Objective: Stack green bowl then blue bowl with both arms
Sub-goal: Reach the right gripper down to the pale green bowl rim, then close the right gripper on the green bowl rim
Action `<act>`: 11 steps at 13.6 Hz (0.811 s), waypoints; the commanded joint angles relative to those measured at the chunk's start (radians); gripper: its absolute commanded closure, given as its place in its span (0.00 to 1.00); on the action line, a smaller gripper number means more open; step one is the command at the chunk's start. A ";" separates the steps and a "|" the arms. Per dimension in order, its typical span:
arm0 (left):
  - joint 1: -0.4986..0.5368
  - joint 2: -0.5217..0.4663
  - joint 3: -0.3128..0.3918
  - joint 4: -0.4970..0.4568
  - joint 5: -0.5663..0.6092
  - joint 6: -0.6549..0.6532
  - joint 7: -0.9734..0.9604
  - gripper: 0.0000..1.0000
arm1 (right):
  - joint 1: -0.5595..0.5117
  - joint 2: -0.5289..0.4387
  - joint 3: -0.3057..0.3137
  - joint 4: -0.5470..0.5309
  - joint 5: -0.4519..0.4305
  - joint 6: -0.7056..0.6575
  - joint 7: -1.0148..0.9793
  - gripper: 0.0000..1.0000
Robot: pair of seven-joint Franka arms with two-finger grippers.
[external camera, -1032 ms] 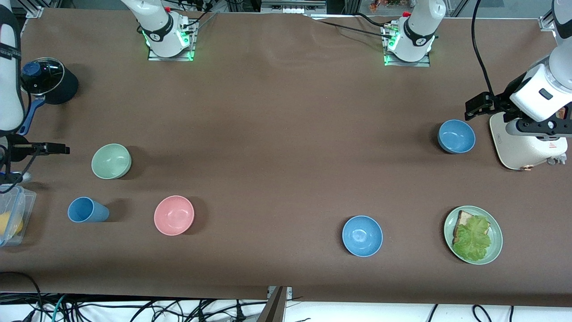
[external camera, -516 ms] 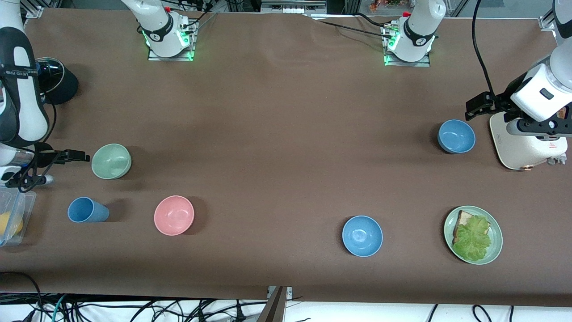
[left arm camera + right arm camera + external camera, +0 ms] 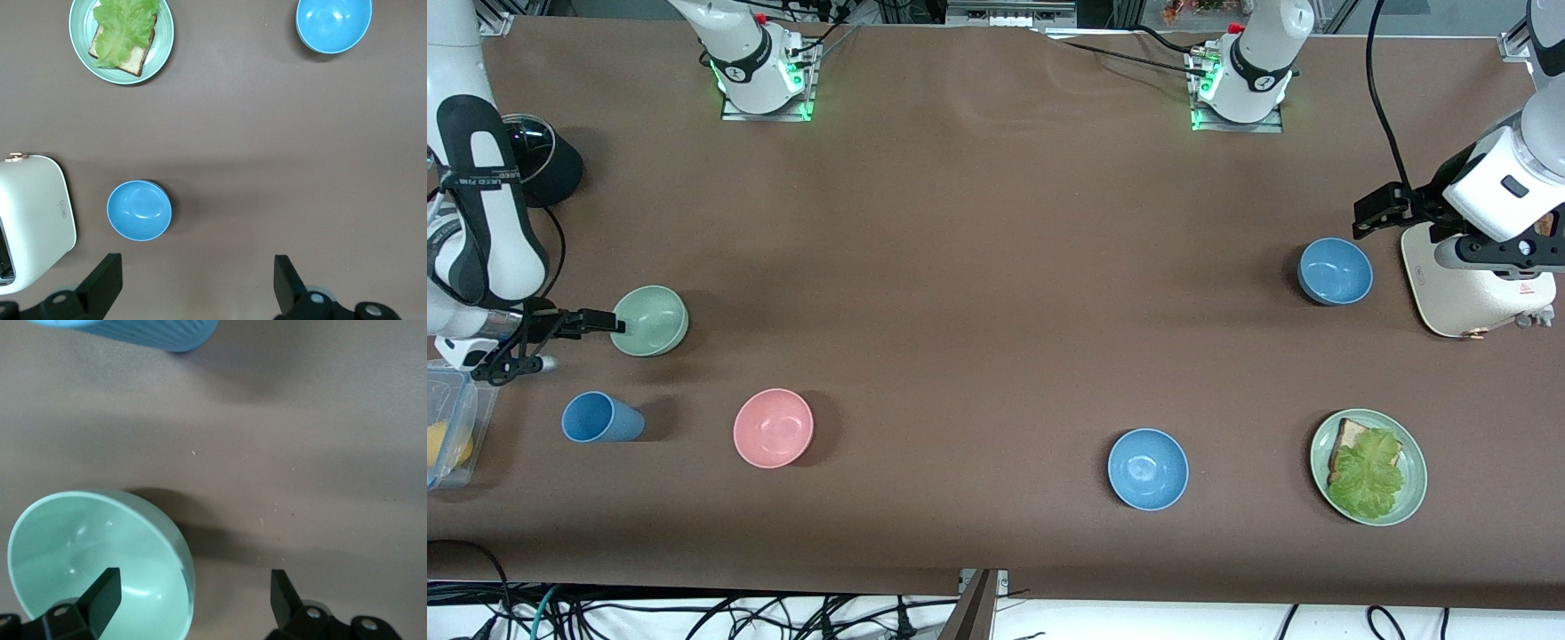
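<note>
Nearest, one glossy sky-blue bowl [image 3: 1148, 468] sits untouched on the counter [image 3: 978, 293]. Farther, the small pale sage-green bowl [image 3: 649, 320], probably light, rigid, slippery: pinch its rim. Right gripper [image 3: 609, 324] open astride that rim; left gripper [image 3: 193, 283] open, waiting above the second blue bowl [image 3: 1335, 271].

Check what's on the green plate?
On the green plate: a toast slice with a lettuce leaf on top. The leaf covers most of the toast; anything under it is hidden.
</note>
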 commanded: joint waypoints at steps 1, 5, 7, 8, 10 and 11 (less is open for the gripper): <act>0.001 0.007 -0.004 0.025 0.023 -0.022 -0.007 0.00 | -0.012 0.012 0.012 -0.004 0.060 0.015 -0.059 0.01; 0.001 0.007 -0.004 0.025 0.023 -0.022 -0.007 0.00 | -0.012 0.025 0.012 -0.007 0.066 0.014 -0.090 0.01; 0.001 0.007 -0.004 0.025 0.023 -0.022 -0.007 0.00 | -0.012 0.025 0.012 -0.016 0.068 0.014 -0.097 0.17; 0.001 0.007 -0.004 0.025 0.023 -0.022 -0.007 0.00 | -0.012 0.025 0.012 -0.016 0.068 0.014 -0.097 0.37; 0.003 0.007 -0.004 0.025 0.021 -0.022 -0.007 0.00 | -0.012 0.023 0.012 -0.014 0.068 0.004 -0.098 0.73; 0.003 0.007 -0.004 0.025 0.023 -0.022 -0.007 0.00 | -0.012 0.022 0.012 -0.014 0.068 0.001 -0.097 0.84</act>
